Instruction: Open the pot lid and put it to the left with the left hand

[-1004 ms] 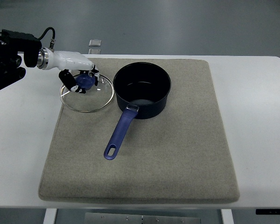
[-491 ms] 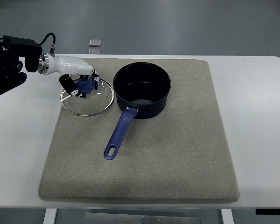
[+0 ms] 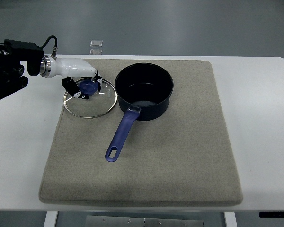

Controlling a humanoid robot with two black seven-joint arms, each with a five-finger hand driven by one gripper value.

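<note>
White tabletop (image 3: 265,118) fills the frame, with a grey mat (image 3: 180,161) at its centre and an open pot (image 3: 144,91) at upper centre, its handle (image 3: 123,133) running down and to the left. At upper left the glass lid (image 3: 90,98) lies flat on the mat's left edge, just beside the pot, and the left hand (image 3: 80,84) has its fingers (image 3: 72,88) curled around the blue knob (image 3: 89,85). Round, the lid has no long axis and its knob points up; if the fingers drag on release, it could slide into the pot or off the mat edge.
</note>
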